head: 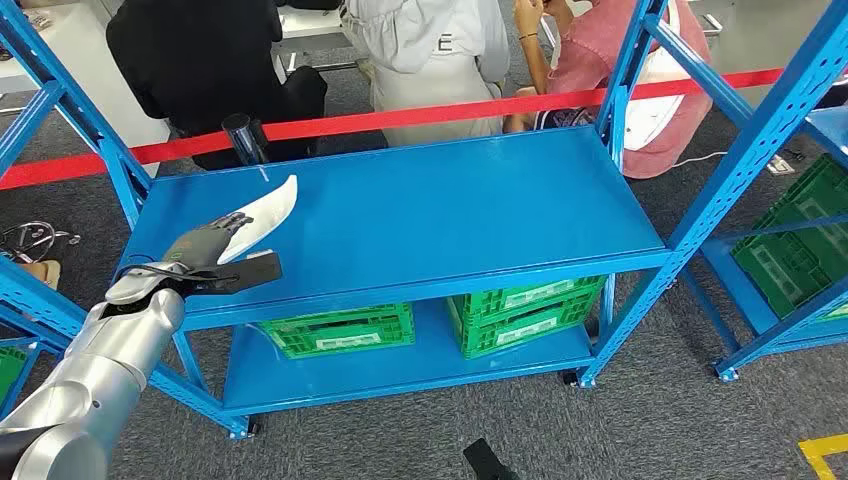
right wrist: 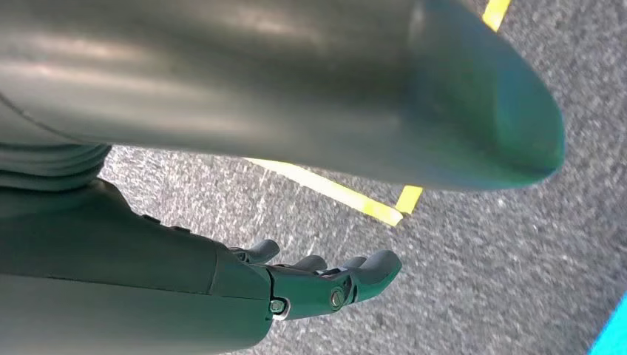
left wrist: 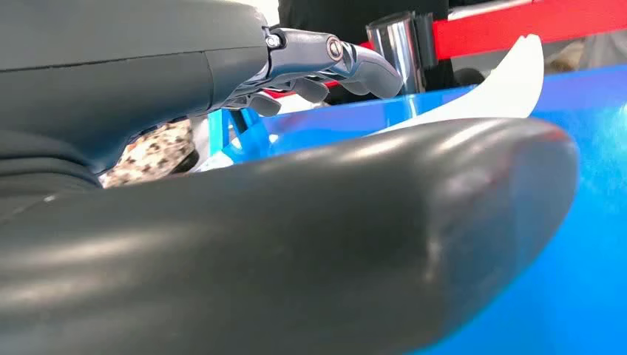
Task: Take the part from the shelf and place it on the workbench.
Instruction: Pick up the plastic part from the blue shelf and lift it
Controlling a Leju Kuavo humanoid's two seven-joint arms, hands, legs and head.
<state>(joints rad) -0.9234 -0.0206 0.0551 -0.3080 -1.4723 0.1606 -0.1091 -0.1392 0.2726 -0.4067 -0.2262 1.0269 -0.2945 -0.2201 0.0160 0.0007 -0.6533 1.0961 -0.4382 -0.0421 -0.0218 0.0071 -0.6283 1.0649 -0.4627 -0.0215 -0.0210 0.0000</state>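
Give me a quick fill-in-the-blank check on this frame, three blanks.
1. The curved white plastic part lies on the shelf's ____ metal top.
2. The robot's ____ hand reaches to the part.
3. The green plastic crates sit on the ____ level of the shelf.

Missing words: blue; left; lower

Part's (head: 262, 217) near end behind left hand (head: 205, 250)

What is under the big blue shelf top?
Under the blue shelf top sit three green crates on a lower blue shelf. What is inside the crates is hidden by the top.
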